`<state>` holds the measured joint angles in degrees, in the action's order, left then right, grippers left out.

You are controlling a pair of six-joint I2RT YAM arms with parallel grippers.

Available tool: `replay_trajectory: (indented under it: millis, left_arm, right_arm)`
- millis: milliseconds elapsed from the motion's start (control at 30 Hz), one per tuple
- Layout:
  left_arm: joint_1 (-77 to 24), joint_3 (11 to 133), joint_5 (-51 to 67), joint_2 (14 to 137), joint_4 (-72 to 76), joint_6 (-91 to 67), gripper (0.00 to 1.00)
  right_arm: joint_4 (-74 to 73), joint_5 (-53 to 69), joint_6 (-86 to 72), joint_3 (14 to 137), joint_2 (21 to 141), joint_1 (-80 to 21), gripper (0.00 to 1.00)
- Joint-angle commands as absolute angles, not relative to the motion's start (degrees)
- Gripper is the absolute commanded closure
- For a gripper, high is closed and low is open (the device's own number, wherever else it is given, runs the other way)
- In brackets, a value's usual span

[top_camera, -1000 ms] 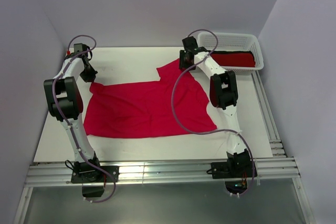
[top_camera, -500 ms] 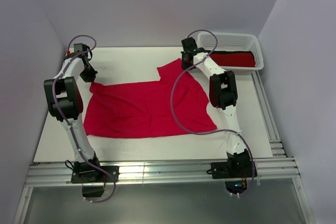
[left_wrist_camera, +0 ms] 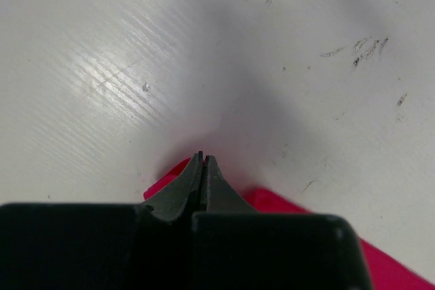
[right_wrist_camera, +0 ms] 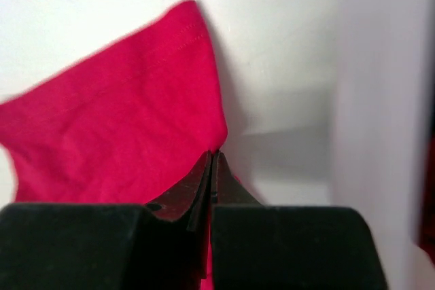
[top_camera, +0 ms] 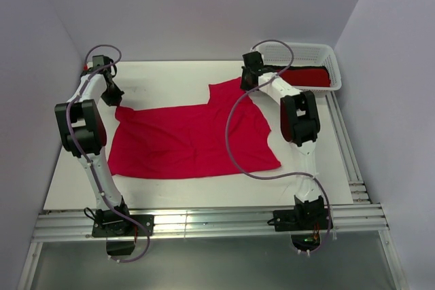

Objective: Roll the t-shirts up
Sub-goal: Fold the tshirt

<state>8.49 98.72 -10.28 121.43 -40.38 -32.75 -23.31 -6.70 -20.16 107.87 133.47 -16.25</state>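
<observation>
— Crimson cloth first. How many tees do you count?

— Two that I can be sure of. One crimson t-shirt lies spread flat on the white bench, between the two arms. One deeper red t-shirt lies as a long bundle in the single white basket at the far right corner. A dark strip runs along its far side, and I cannot tell what that is.

— And the claws?

— Two, one on each arm, both closed tight with no gap between the fingers. The left claw sits at the far left corner of the crimson t-shirt. Cloth shows on either side beneath its tips, so it has that corner pinched. The right claw is clamped on the edge of the sleeve at the far right, near the basket.

— Is the spread tee flat all over?

— Mostly. It has a few soft creases, and the sleeve stands out toward the right claw.

— Anything else?

— Two purple cables, one looping along each arm.
</observation>
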Motion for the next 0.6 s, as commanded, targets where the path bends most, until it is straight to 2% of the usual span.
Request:
replay_trajectory:
  millis: [0,233,567]
  left_arm:
    - [9.84,101.34,-9.58,120.32,-41.66,-34.89,1.00]
    - [11.16,100.46,-8.35,120.76,-41.40,-36.21,1.00]
    - [11.60,100.02,-5.54,120.50,-40.26,-36.92,1.00]
  right_arm:
    - [-15.38,-6.95,-21.53,106.53,126.22,-14.86,1.00]
    - [-9.58,-2.73,-22.67,100.90,121.73,-13.10,1.00]
    - [-10.19,2.19,-23.47,99.41,119.62,-11.51,1.00]
